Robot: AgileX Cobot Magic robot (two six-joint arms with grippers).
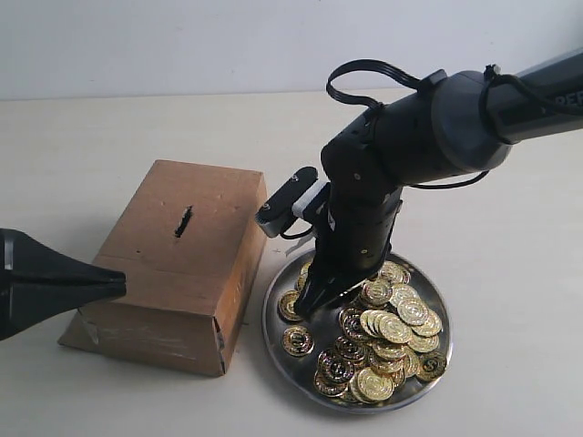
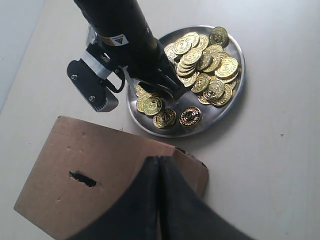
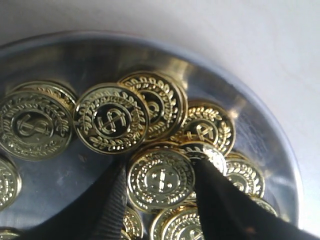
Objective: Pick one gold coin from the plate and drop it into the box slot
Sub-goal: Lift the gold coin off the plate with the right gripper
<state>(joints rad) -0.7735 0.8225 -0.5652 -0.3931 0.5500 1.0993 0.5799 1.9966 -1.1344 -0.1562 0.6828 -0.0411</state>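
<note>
The silver plate (image 1: 271, 314) holds several gold coins (image 1: 396, 328) and lies right of the brown cardboard box (image 1: 173, 273). The box slot (image 1: 183, 221) is a dark ragged slit in the box top, also visible as the slot (image 2: 82, 178) in the left wrist view. My right gripper (image 1: 308, 305) points down into the far-left part of the plate. In its wrist view the right gripper (image 3: 160, 164) has its two black fingers pressed against both edges of one gold coin (image 3: 161, 187) lying among others. My left gripper (image 2: 159, 159) hovers shut and empty over a box corner.
The pale tabletop surrounds the box and plate (image 2: 220, 112). The right arm's wrist camera block (image 1: 287, 200) hangs close to the box's right edge. A few loose coins (image 1: 298, 340) lie apart from the pile near the plate's left rim.
</note>
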